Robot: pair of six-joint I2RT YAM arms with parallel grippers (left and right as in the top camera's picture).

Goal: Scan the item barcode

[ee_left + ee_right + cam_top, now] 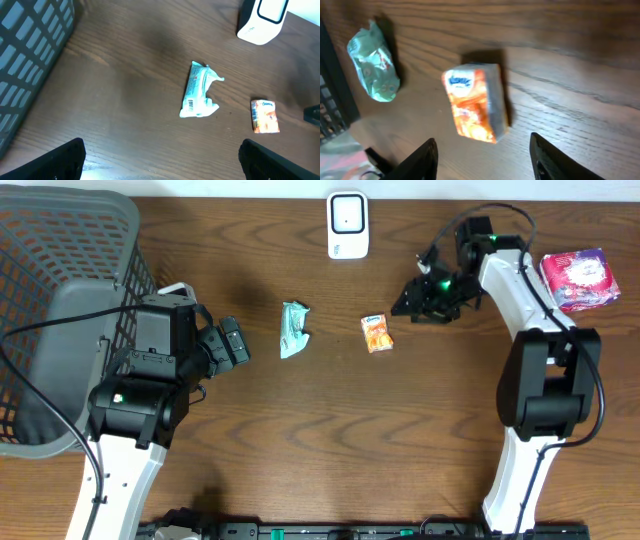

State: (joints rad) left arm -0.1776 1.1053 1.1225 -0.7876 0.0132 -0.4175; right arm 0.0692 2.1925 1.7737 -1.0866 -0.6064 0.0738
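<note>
The orange pack [376, 333] lies on the tabletop [300, 440], with the scanner [347, 225] at its 12 o'clock. The right pincer [410, 302], at its 2 o'clock, is part open and empty. The left pincer [234, 342] gapes wide, also empty. Grasping looks like the step in hand. The next move calls for straddling the pack, closing, and lifting it to the scanner.

No wording can be read: the orange packet [472, 102] bears a blurred blue logo, and the green wrapper [199, 92] a small barcode.
</note>
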